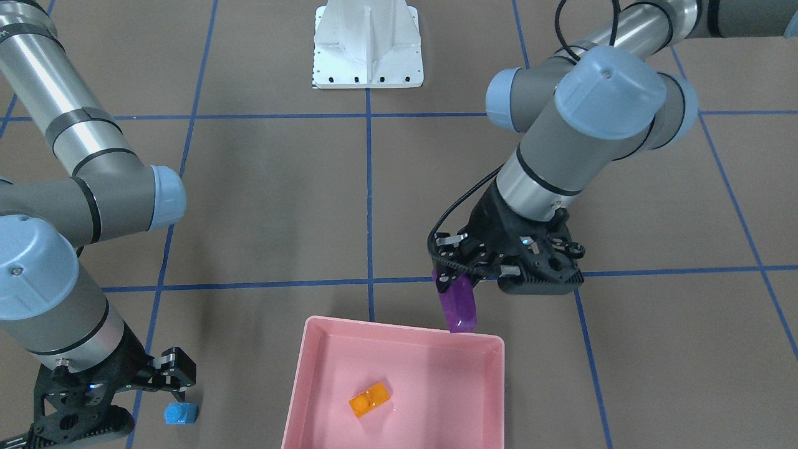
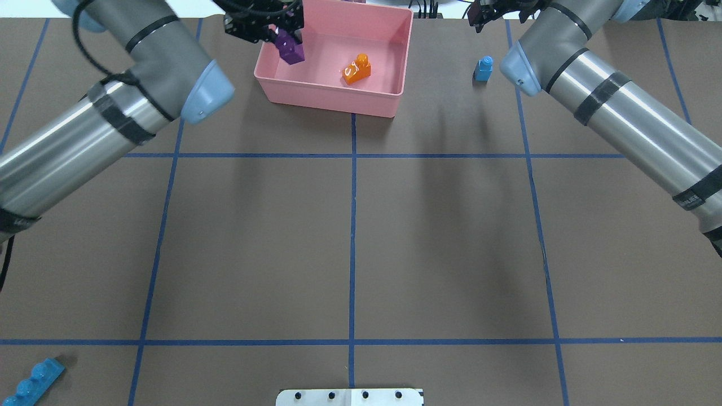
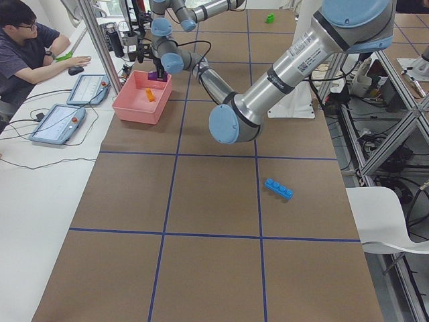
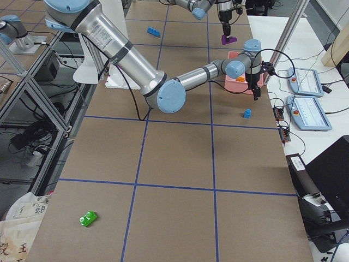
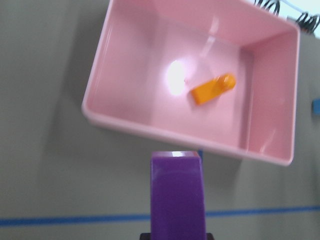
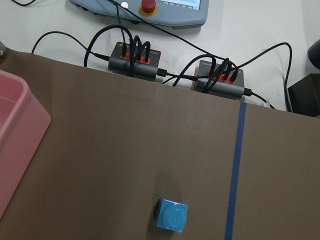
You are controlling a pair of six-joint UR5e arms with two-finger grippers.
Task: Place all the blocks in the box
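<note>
My left gripper [image 1: 450, 280] is shut on the long purple brick [image 1: 459, 308], which hangs end-down over the pink box's rim [image 1: 399, 328] on the robot's side; the wrist view shows the brick [image 5: 177, 195] just short of the box wall [image 5: 175, 136]. The orange brick [image 1: 370, 399] lies inside the box. My right gripper [image 1: 177, 383] looks open and hovers by the short blue brick [image 1: 181, 413], which stands on the table below it [image 6: 173, 215]. The long blue brick [image 2: 34, 380] and the green brick [image 4: 88, 219] lie far off toward the robot's edge of the table.
The white pedestal base [image 1: 368, 47] stands at the robot's edge. Cable hubs [image 6: 132, 57] and control tablets lie past the table's far edge. An operator [image 3: 27, 40] sits there. Blue tape lines cross the brown table.
</note>
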